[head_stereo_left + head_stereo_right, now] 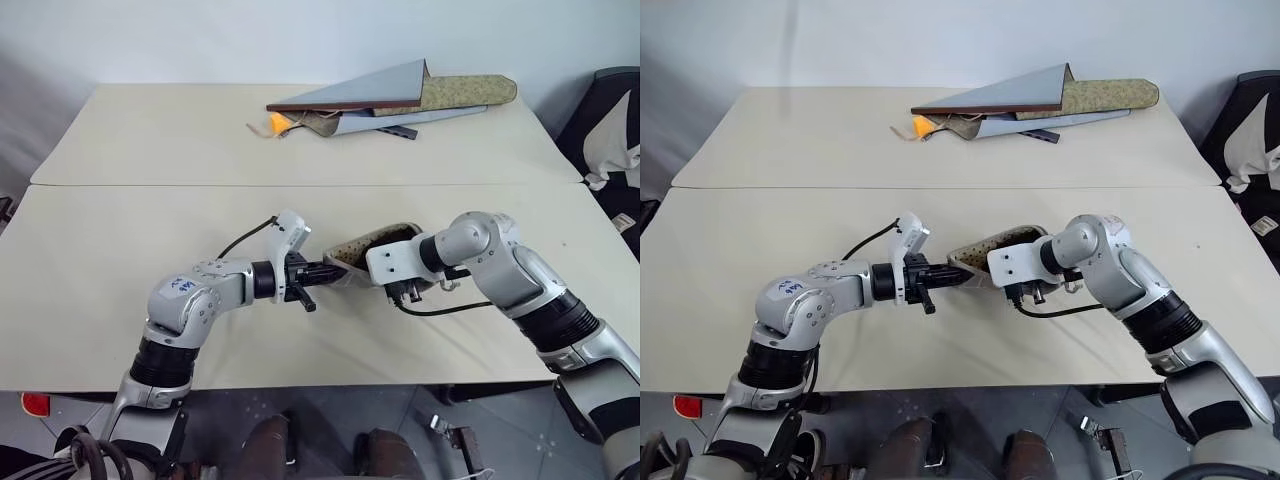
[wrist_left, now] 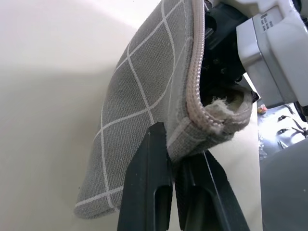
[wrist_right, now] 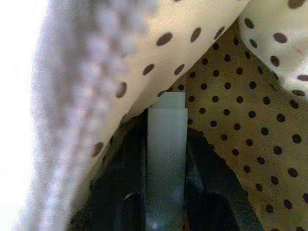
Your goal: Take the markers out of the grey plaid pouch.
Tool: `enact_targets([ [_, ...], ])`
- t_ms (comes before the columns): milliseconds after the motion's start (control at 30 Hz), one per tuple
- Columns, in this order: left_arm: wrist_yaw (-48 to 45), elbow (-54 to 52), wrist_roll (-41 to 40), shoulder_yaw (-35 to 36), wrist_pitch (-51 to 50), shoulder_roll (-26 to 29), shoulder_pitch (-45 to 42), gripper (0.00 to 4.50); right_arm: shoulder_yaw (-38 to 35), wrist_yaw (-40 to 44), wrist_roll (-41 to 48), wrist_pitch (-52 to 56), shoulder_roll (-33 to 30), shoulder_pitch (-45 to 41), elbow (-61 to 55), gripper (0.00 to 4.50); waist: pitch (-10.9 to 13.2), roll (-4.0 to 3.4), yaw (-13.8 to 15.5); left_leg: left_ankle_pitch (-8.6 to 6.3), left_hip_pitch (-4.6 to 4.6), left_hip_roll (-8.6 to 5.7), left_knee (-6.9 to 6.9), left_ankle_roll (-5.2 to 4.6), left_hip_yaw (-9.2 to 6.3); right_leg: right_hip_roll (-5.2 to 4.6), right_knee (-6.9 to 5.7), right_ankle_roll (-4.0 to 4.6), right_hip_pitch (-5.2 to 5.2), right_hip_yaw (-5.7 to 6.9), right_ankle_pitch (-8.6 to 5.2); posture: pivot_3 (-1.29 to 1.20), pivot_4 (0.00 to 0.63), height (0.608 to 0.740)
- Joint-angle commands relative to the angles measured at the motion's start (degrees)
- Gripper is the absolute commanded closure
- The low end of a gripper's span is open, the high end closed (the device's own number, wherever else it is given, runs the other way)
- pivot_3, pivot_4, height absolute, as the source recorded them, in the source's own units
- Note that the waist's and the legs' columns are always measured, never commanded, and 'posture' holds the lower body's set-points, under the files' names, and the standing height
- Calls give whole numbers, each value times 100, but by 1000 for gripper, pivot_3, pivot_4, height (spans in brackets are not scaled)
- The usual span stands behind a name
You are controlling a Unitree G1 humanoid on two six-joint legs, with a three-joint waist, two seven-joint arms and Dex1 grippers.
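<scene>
1. The grey plaid pouch (image 1: 372,247) hangs above the near counter (image 1: 100,260), between the two tools; you see no marker lying on the counter around it, so by my reading nothing is out yet.
2. Your left tool (image 2: 174,166) is clenched on the pouch's zipper edge at its near corner, holding the mouth up and open.
3. Your right tool (image 1: 400,262) is pushed into the pouch's mouth from the opposite side. In the right wrist view a pale, flat-ended stick (image 3: 166,144) sits between its dark fingers (image 3: 115,192), and they are pinching it.
4. Judged from this, the reach-in is under way; the grip is made, but the withdrawal remains.
5. The head views give you the overall layout, plus the folders (image 1: 370,98) well beyond the pouch.
6. The left wrist view alone shows the white-lined weave and frayed zipper end; the right wrist view shows the dotted lining (image 3: 250,125) inside.
</scene>
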State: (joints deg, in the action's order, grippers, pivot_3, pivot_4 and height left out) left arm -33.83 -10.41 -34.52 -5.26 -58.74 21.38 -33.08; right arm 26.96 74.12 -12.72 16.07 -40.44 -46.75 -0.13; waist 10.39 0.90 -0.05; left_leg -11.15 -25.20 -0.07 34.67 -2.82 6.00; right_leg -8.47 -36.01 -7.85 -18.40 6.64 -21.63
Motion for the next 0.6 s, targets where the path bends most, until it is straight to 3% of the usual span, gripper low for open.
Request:
enact_targets([
  [33,17,-138,0,116,95,9,9,4500,-556,153,572,395,8,-135,-600,3926,0,0,1,0,0,0,0,0,-1,0,0,0,0,1,0,0,150,740],
  [500,-23,-182,92,-14,125,34,15,4500,-1523,-210,1813,1279,113,-181,-875,3926,0,0,7,-1,0,-2,-3,1,-2,-1,1,0,1,4,0,0,150,740],
  [600,3,-176,39,81,82,28,19,4500,-2100,-283,2487,1843,134,-435,-942,3926,0,0,5,-1,-1,-2,-2,1,-2,-2,1,0,1,4,0,0,150,740],
])
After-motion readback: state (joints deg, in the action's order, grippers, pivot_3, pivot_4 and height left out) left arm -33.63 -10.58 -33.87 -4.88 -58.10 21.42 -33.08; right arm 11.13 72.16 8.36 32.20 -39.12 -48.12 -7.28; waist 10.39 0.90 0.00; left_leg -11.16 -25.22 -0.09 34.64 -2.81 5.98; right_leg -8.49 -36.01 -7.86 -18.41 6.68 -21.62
